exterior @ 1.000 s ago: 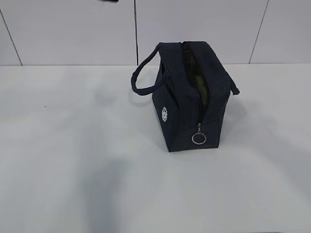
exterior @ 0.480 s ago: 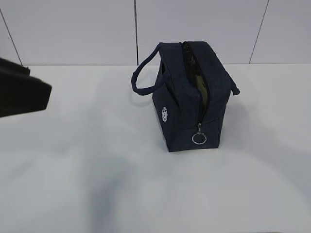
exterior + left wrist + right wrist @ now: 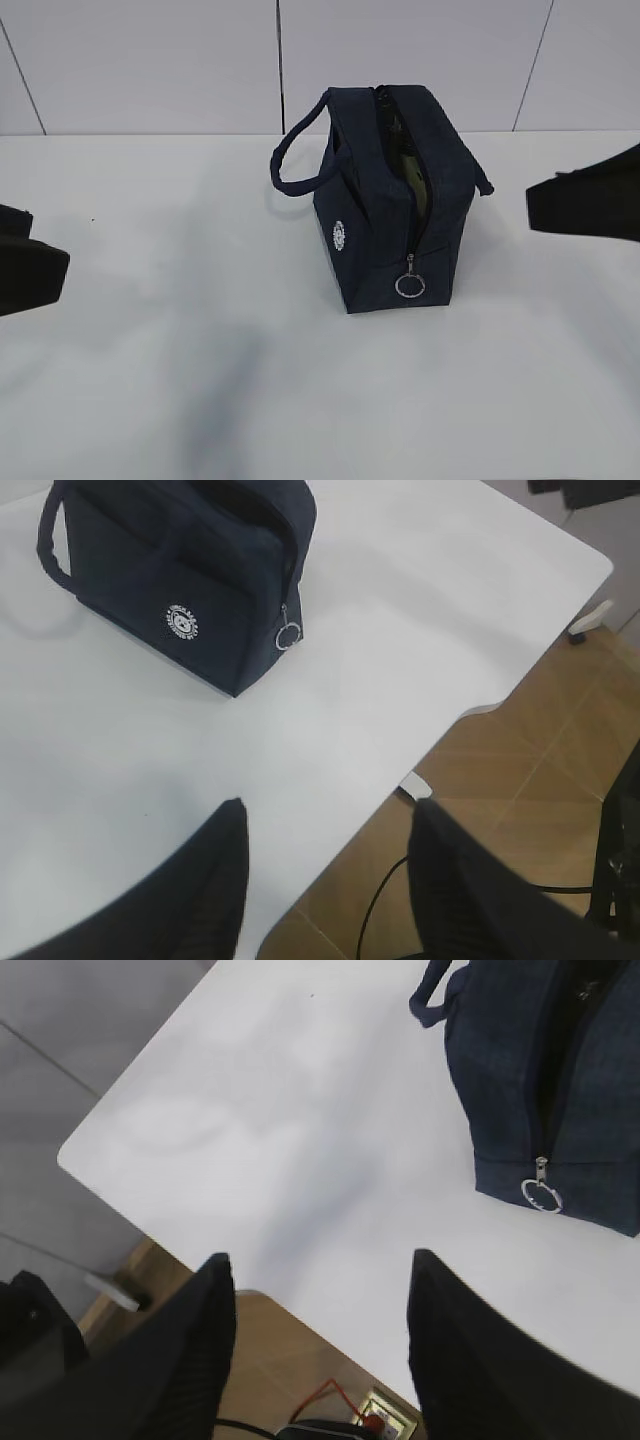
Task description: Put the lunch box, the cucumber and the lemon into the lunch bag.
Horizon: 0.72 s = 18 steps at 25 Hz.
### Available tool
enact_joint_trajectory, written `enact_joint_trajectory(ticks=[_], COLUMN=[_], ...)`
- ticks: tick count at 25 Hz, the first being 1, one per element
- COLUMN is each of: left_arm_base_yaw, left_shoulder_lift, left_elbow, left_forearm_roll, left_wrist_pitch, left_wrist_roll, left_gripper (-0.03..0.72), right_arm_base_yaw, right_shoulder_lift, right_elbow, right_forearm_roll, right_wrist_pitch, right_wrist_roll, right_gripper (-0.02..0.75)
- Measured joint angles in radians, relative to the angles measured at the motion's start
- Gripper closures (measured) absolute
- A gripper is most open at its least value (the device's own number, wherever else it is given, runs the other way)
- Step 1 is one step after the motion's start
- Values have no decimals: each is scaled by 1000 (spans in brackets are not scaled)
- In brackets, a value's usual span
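Left wrist view shows the left gripper (image 3: 325, 880) with fingers spread and empty, hovering over the white table's (image 3: 330, 710) near edge; the right gripper (image 3: 318, 1335) is likewise parted and holds nothing, above the same edge; both are well apart from the one lunch bag (image 3: 395, 200), which stands upright mid-table, long axis front to back, one ring pull (image 3: 410, 285) hanging at its near end, zipper open.

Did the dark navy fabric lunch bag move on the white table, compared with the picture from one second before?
No. The dark navy fabric lunch bag stands at the same spot against the wall seam behind it; its metal ring pull hangs unchanged.
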Motion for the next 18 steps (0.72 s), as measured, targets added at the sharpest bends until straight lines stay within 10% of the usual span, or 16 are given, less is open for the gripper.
enact_joint_trajectory(ticks=[18], left_arm_base_yaw=[0], left_shoulder_lift=[48], left_elbow=[0], left_forearm_roll=[51], left_wrist_pitch=[-27], left_wrist_roll=[0], left_gripper=[327], right_arm_base_yaw=[0], right_shoulder_lift=[446], right_elbow=[0], right_forearm_roll=[73], right_wrist_pitch=[-103], right_wrist_roll=[-579], right_gripper=[323])
